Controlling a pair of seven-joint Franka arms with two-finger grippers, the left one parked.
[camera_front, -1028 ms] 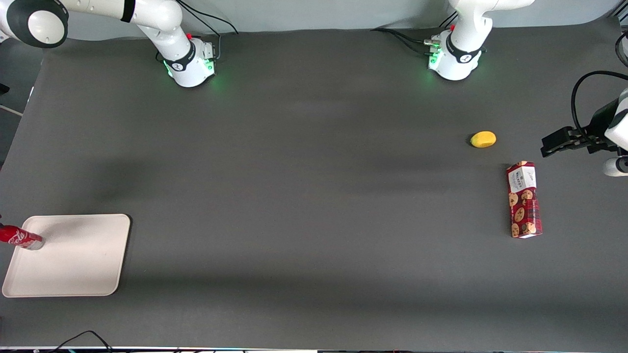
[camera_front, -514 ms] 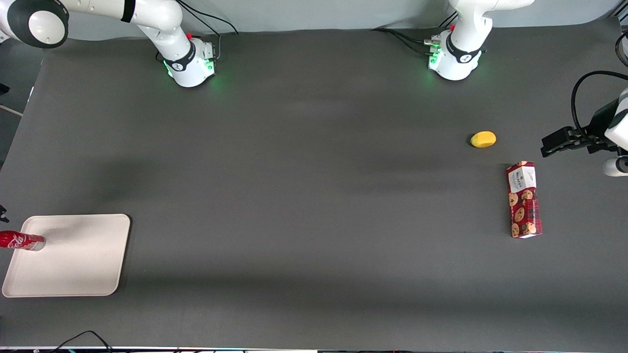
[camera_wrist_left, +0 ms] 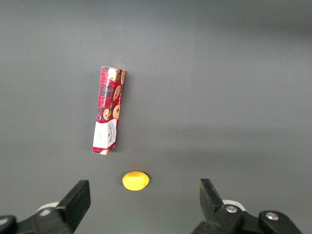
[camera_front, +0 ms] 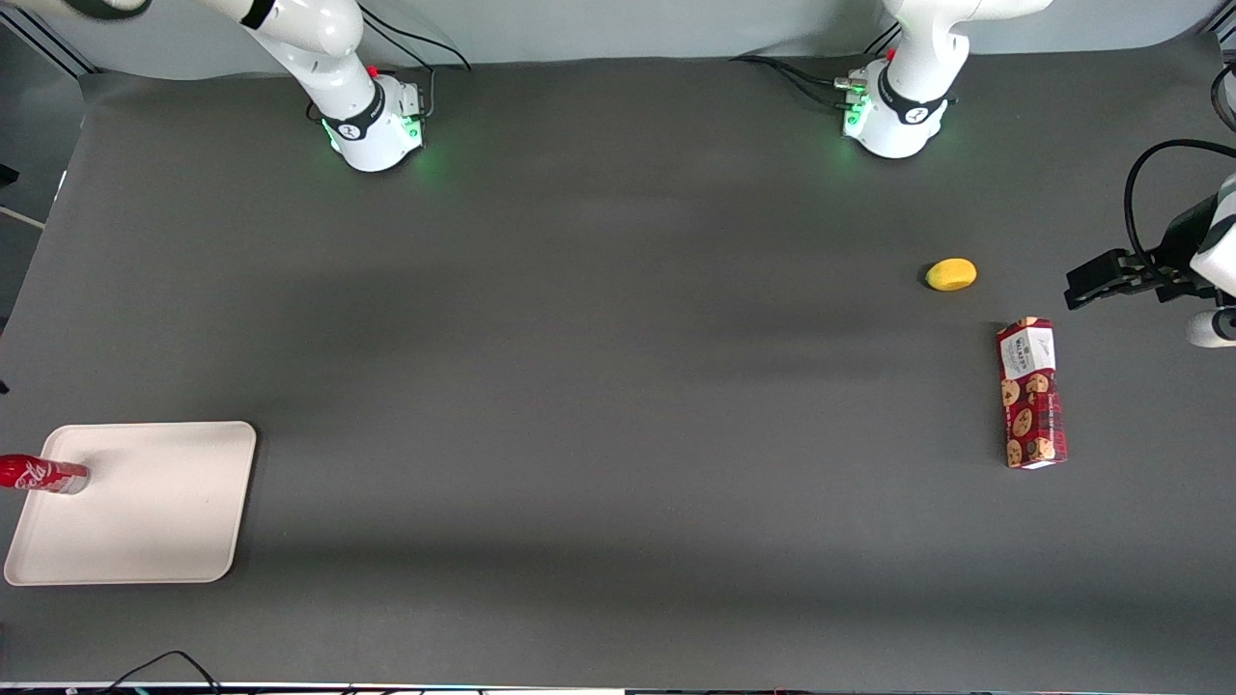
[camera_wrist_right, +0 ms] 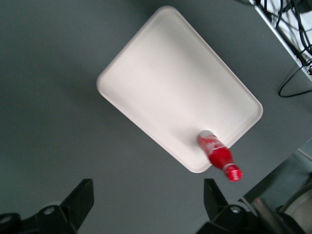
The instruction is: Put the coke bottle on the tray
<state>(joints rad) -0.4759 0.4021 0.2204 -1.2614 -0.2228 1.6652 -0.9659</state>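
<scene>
The coke bottle point(camera_front: 41, 474), slim and red with a white logo, stands with its silvery base on the beige tray point(camera_front: 145, 521), close to the tray's rim at the working arm's end of the table. In the right wrist view the bottle point(camera_wrist_right: 218, 153) stands free near a corner of the tray point(camera_wrist_right: 170, 83). My gripper point(camera_wrist_right: 147, 195) is open and empty, high above the table and apart from the bottle. It is out of the front view.
A red cookie box point(camera_front: 1031, 394) and a yellow fruit point(camera_front: 951, 274) lie toward the parked arm's end of the table. The table's edge runs close to the tray, with cables point(camera_wrist_right: 292, 73) past it.
The bottle has gone from slightly tilted to standing still on the tray. The working arm has lifted up and away, and less of it shows in the front view.
</scene>
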